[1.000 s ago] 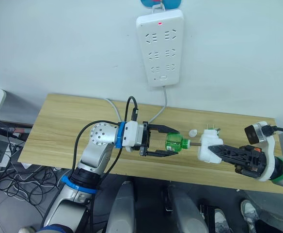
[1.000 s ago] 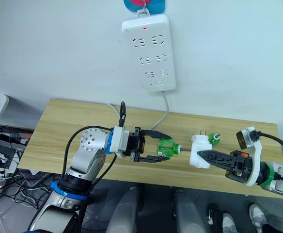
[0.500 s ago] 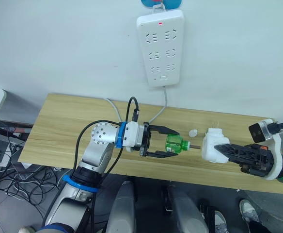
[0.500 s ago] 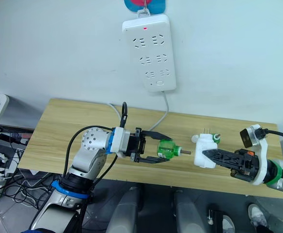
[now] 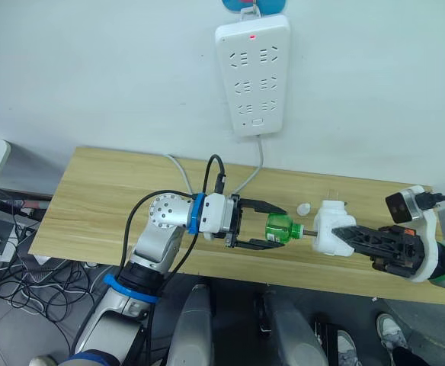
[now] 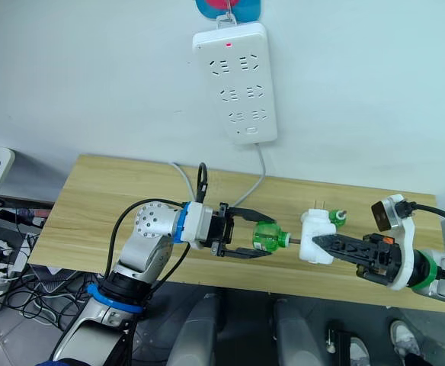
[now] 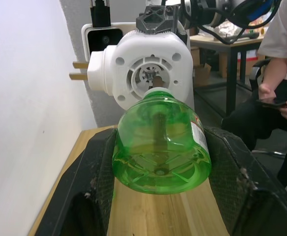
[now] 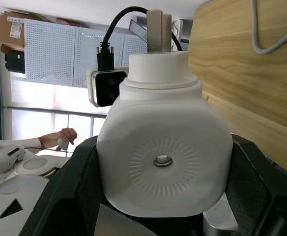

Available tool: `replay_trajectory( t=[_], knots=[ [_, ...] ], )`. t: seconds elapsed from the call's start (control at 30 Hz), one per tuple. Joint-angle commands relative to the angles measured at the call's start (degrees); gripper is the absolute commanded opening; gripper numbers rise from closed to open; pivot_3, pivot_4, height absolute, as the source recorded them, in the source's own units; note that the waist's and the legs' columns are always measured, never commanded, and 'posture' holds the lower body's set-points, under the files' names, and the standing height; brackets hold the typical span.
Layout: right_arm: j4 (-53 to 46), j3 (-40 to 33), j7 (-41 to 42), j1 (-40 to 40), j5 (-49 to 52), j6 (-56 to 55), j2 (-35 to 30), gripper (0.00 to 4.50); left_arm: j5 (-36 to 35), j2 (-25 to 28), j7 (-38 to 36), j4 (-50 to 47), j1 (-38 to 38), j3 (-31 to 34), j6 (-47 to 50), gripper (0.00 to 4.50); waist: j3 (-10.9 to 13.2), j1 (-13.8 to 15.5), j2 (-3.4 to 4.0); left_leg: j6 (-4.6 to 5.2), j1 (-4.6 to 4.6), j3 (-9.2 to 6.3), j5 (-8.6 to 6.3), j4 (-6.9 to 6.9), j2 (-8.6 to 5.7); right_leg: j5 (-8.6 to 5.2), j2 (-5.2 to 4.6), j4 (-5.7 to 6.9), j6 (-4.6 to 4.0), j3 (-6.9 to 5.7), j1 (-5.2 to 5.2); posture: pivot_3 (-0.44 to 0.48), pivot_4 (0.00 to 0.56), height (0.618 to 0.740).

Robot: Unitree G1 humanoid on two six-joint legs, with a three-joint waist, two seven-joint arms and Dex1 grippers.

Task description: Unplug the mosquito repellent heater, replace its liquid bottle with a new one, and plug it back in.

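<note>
My left gripper (image 5: 278, 227) is shut on the liquid bottle (image 5: 282, 227), a capless translucent green bottle (image 7: 160, 142) held sideways above the table. Its thin wick rod points at the mosquito repellent heater (image 5: 331, 227). The wick tip is at the mouth of the round socket in the heater (image 7: 148, 69). My right gripper (image 5: 340, 234) is shut on that white heater (image 8: 163, 157), with the two prongs pointing toward the wall. A second green bottle (image 6: 338, 219) stands on the table behind the heater, mostly hidden; its top is unclear.
A small white cap (image 5: 303, 207) lies on the wooden table (image 5: 100, 198) near the heater. A white power strip (image 5: 251, 72) hangs on the wall above, and its cable (image 5: 245, 179) drops to the table. A seated person (image 7: 281, 73) is beyond the table's end.
The right gripper drew the heater away to the right, then brought it back left. The left gripper moved the bottle slightly right, so the wick tip now meets the socket.
</note>
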Motion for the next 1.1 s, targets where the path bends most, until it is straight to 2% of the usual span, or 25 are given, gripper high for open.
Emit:
replay_trajectory(
  t=[0.03, 0.4, 0.6, 1.1],
  knots=[
    [-1.6, -0.7, -0.8, -0.7, 1.6, -0.6, 0.9, 2.97, 0.3, -0.7, 0.5, -0.3, -0.6, -0.9, -1.2, 2.32, 0.0, 0.0, 0.00, 0.00, 0.00, 0.00, 0.00, 0.00, 0.00, 0.00, 0.00, 0.00, 0.00, 0.01, 0.00, 0.040, 0.400, 0.740],
    [-3.6, 0.1, -5.0, -1.4, 1.6, -2.4, 3.8, 2.97, 1.5, -1.3, 1.3, 0.5, -1.6, -1.5, -0.9, 2.32, 0.0, 0.0, 0.00, 0.00, 0.00, -0.01, 0.00, 0.00, 0.01, 0.00, 0.00, 0.01, 0.00, 0.00, 0.00, 0.043, 0.402, 0.740],
    [-5.1, 0.2, -7.2, -0.5, 1.6, -3.3, 3.3, 2.97, 1.5, -1.4, 0.4, 2.0, -2.7, -1.0, -1.5, 2.32, 0.0, 0.0, 0.00, 0.01, 0.01, 0.00, 0.00, 0.00, 0.00, 0.00, 0.00, 0.03, 0.00, 0.01, 0.00, 0.044, 0.405, 0.740],
    [-5.0, 0.8, -7.4, -1.2, 1.6, -3.3, 2.9, 2.97, 1.4, -2.2, 0.2, 4.2, -5.0, -0.6, -2.9, 2.32, 0.0, 0.0, 0.00, 0.01, 0.00, 0.00, 0.00, 0.00, 0.00, 0.00, 0.01, 0.03, 0.00, 0.01, 0.00, 0.045, 0.404, 0.740]
  ],
)
